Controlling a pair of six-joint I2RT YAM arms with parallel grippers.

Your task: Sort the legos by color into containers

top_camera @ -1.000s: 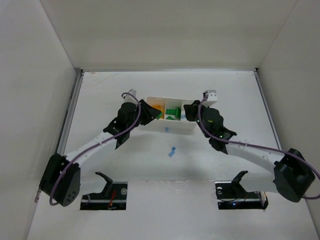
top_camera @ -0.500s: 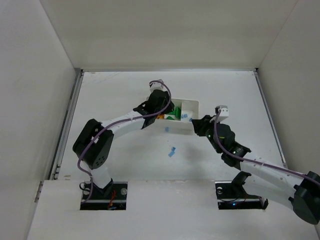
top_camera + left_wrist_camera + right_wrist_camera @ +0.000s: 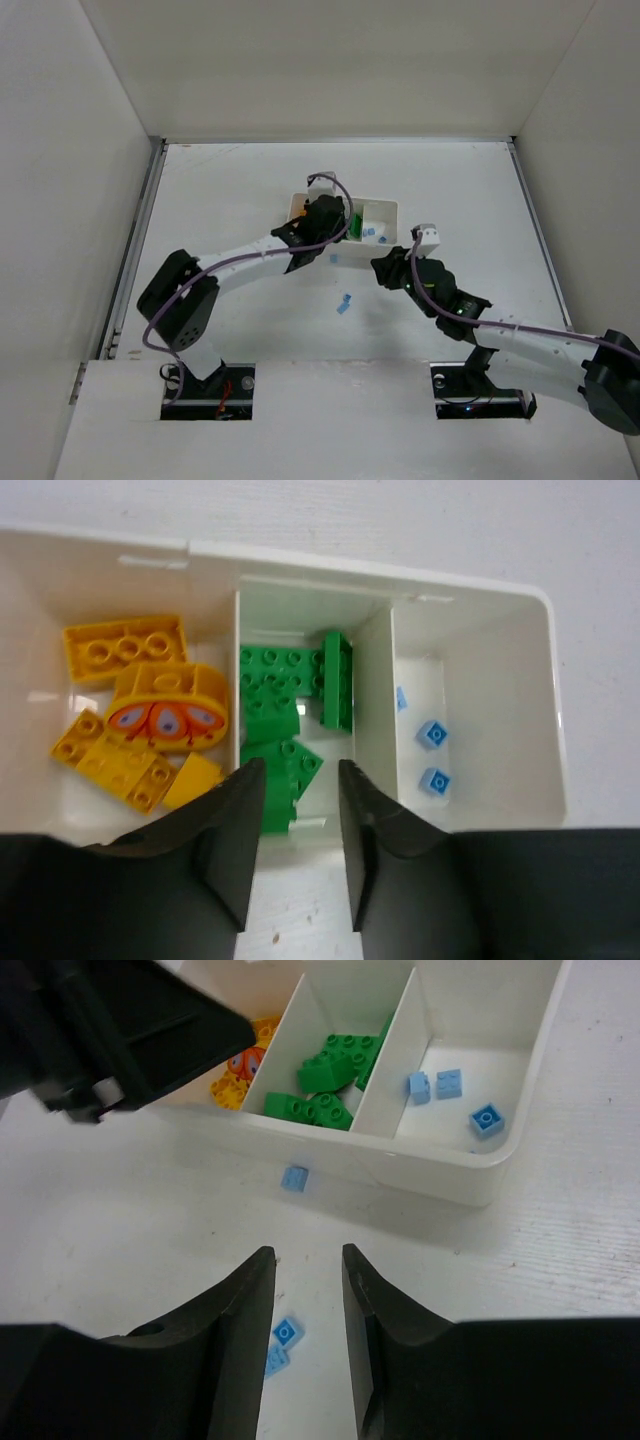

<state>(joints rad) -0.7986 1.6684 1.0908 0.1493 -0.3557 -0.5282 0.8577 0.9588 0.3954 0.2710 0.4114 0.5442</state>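
Observation:
The white tray [image 3: 470, 585] has three compartments: yellow-orange legos [image 3: 165, 705] on the left, green legos [image 3: 290, 685] in the middle, tiny light blue legos [image 3: 432, 735] on the right. My left gripper [image 3: 300, 780] is open and empty, above the tray's near wall at the green compartment; the top view shows it [image 3: 330, 222] over the tray [image 3: 380, 206]. My right gripper [image 3: 306, 1255] is open and empty over the table in front of the tray [image 3: 440, 1175]. One blue lego [image 3: 294, 1178] lies by the tray's near wall. Two more blue legos [image 3: 287, 1331] lie under the right gripper's left finger.
The left arm's black body [image 3: 110, 1030] hangs over the tray's yellow end in the right wrist view. In the top view the loose blue legos [image 3: 345, 303] lie between the two arms, and the right gripper [image 3: 383, 268] is just right of them. White walls enclose the table.
My left gripper has moved from the tray's left end to over its middle. My right gripper has pulled back from the tray's right end toward the near side, over the table.

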